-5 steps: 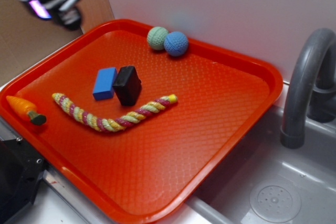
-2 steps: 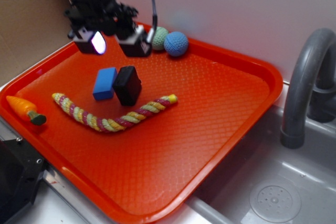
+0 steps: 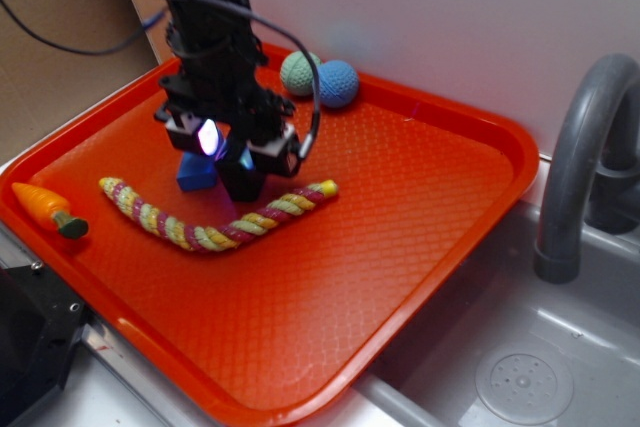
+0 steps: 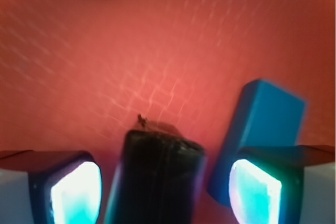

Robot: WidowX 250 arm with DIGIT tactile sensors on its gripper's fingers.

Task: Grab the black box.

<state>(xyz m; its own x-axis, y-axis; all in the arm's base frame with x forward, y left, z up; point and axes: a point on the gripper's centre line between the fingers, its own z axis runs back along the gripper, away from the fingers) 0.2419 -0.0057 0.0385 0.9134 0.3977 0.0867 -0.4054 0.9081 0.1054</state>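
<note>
Red textured tray (image 3: 420, 237) beside a grey sink (image 3: 520, 367), white wall behind. On the tray: 2 knitted balls (image 3: 320, 77) at the far rim, a braided rope (image 3: 215, 227), a toy carrot (image 3: 48, 209) on the near-left edge. The gripper (image 3: 232, 147) hangs low over the black box (image 4: 157, 177), spread open. Wrist view: the box sits between the 2 lit fingers (image 4: 71, 187), untouched. The blue block (image 4: 260, 129) lies just beside it, against the right finger.

Risk: the right finger may catch or pinch the blue block on closing, nudging the box askew. Box edges are rounded; a shallow grip could slip.
</note>
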